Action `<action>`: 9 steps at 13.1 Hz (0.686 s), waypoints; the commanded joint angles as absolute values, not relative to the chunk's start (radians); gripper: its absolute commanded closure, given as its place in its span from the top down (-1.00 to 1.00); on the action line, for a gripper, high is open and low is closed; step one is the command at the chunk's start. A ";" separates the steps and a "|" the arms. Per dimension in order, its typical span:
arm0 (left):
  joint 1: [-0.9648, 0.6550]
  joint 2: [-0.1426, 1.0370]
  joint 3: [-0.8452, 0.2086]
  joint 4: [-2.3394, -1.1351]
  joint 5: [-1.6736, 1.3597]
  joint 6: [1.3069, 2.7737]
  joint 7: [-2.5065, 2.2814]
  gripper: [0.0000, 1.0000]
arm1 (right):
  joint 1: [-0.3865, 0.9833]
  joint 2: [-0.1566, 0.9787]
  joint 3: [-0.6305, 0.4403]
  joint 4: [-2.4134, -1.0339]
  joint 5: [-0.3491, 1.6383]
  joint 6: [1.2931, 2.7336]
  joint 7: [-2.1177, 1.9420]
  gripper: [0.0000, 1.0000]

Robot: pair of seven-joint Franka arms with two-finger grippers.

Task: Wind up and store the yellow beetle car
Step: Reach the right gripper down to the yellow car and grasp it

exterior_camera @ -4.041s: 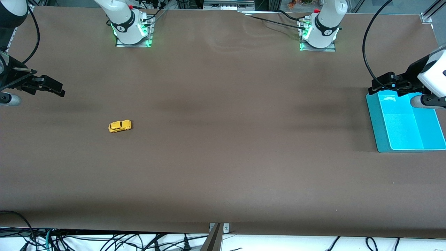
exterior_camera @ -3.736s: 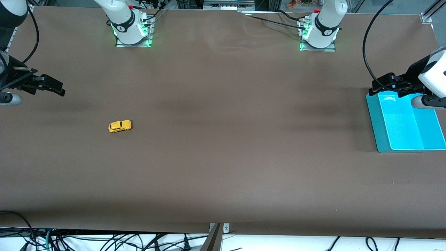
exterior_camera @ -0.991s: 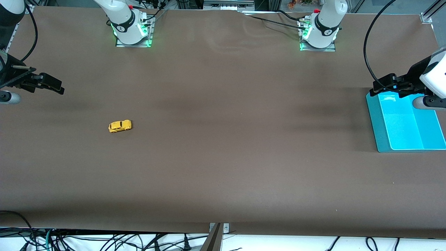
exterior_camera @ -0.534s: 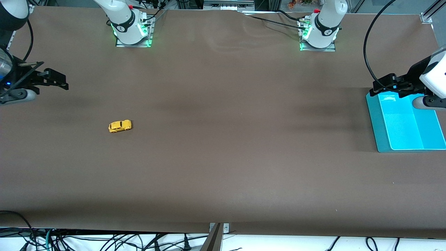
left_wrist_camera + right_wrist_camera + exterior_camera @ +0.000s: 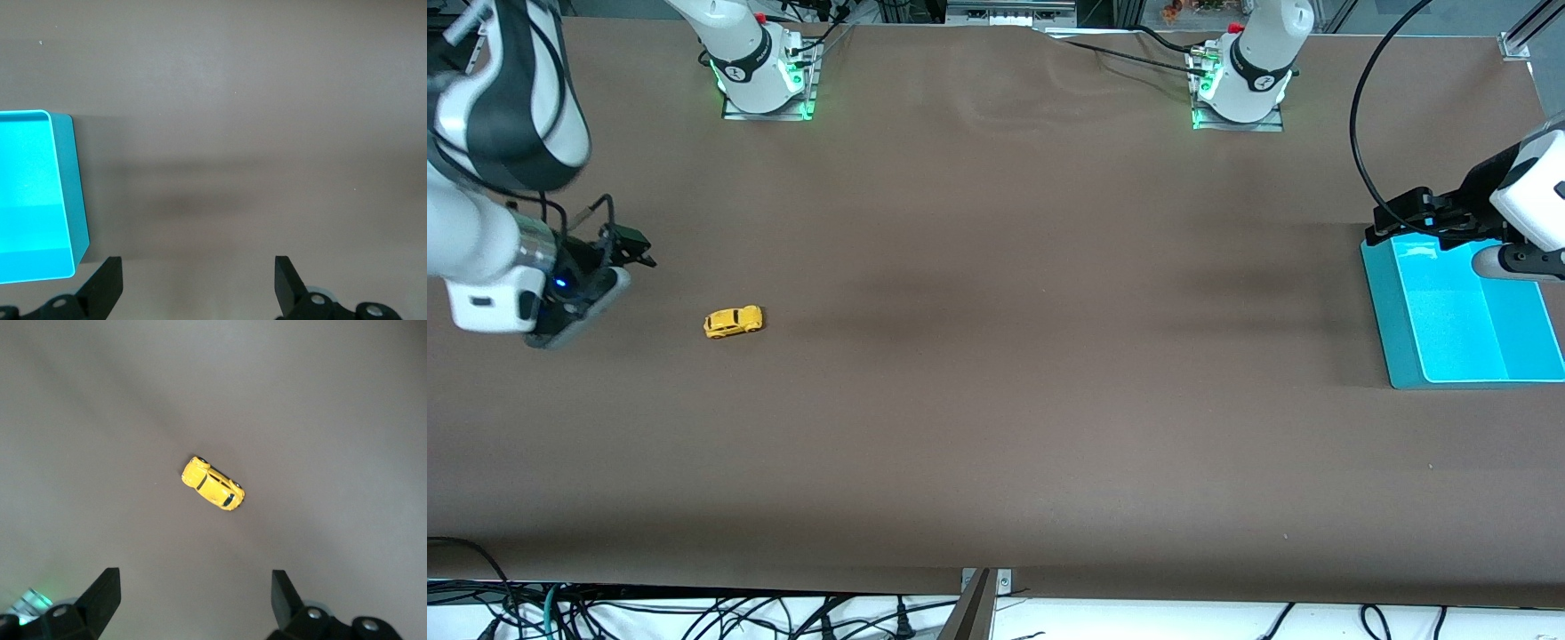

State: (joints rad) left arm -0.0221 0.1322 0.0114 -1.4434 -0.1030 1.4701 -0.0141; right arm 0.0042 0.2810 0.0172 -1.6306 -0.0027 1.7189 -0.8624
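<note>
The yellow beetle car stands on its wheels on the brown table toward the right arm's end. It also shows in the right wrist view, ahead of the open fingers. My right gripper is open and empty, above the table a short way from the car, toward the table's end. My left gripper is open and empty, over the table by the rim of the teal tray. The left wrist view shows the tray beside bare table.
The teal tray is empty and sits at the left arm's end of the table. The table's edge with cables runs along the side nearest the front camera. Both arm bases stand at the table's robot-side edge.
My right arm has swung in from the table's end and its gripper now hangs close to the car. The car and my left arm have not moved.
</note>
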 commanded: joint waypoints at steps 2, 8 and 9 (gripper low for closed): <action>-0.025 0.143 0.009 -1.428 -0.083 1.470 0.006 1.00 | -0.002 0.377 0.015 -1.661 0.006 1.826 -1.162 1.00; -0.026 0.164 0.008 -1.443 -0.094 1.454 0.024 1.00 | 0.002 0.321 0.015 -2.125 0.003 2.404 -1.455 1.00; -0.026 0.164 0.008 -1.447 -0.094 1.456 0.093 1.00 | 0.002 0.318 0.015 -2.167 0.003 2.457 -1.479 1.00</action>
